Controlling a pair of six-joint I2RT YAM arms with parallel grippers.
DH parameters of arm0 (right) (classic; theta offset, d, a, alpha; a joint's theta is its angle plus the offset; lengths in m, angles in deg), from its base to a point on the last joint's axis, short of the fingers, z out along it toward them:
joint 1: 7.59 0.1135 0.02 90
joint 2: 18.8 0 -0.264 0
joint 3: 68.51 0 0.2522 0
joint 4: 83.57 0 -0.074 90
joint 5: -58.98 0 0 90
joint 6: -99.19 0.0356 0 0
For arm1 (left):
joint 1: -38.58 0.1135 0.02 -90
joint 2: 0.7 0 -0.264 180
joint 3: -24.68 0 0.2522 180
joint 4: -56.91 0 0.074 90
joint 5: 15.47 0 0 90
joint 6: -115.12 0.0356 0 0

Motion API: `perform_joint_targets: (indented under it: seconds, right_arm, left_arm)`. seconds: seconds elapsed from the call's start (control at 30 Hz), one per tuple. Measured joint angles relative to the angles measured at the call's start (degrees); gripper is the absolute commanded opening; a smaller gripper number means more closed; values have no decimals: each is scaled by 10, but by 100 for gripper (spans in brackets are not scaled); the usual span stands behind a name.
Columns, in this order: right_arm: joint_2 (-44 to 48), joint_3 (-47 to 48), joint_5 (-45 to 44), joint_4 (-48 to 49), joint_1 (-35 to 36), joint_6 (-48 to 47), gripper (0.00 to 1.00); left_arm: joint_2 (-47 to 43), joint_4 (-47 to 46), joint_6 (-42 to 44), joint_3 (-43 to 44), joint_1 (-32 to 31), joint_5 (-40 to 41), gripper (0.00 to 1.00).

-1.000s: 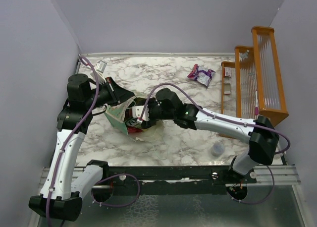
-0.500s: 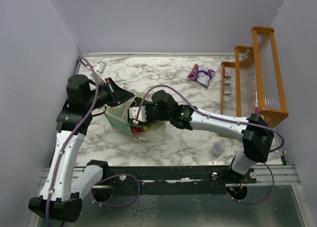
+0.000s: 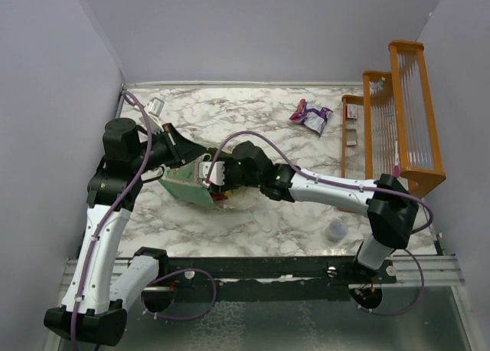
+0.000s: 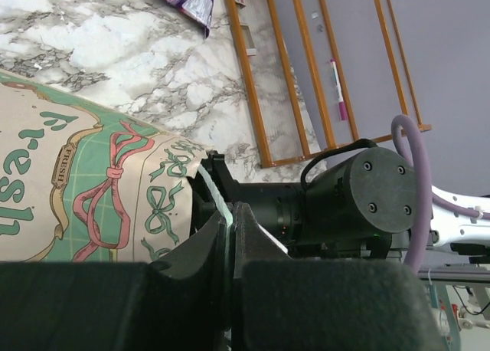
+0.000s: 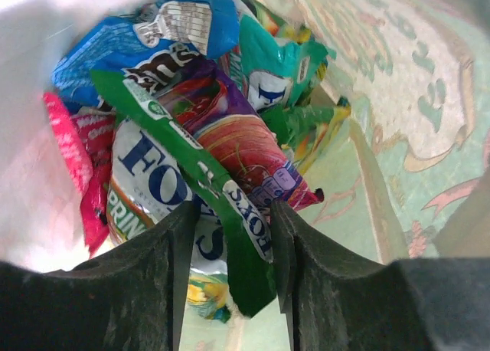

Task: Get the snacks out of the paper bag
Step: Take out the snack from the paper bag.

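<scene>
Paper bag (image 3: 186, 185) on its side at mid-left of marble table (image 3: 245, 109), rim pinched in fully closed left gripper (image 4: 230, 222). Right gripper (image 5: 230, 286) inside bag mouth, fingers partly apart astride green packet (image 5: 230, 205); firm hold not discernible. Further snacks (image 5: 153, 41) heaped behind; purple packet (image 3: 310, 116) well apart.
</scene>
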Motion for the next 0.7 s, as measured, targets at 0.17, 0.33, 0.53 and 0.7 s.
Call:
perform_joint_targets:
  seconds: [0.17, 0.33, 0.53, 0.7]
  right_arm:
    - [-23, 0, -32, 19, 0, -6, 6]
    - [-11, -19, -30, 34, 0, -5, 1]
    - [33, -38, 23, 24, -1, 15, 1]
    - [80, -46, 46, 27, -2, 65, 1]
  left_arm:
    - [1, 1, -2, -7, 0, 0, 0]
    - [1, 5, 0, -7, 0, 5, 0]
    - [0, 10, 5, -7, 0, 17, 0]
    - [-4, 10, 9, -7, 0, 23, 0]
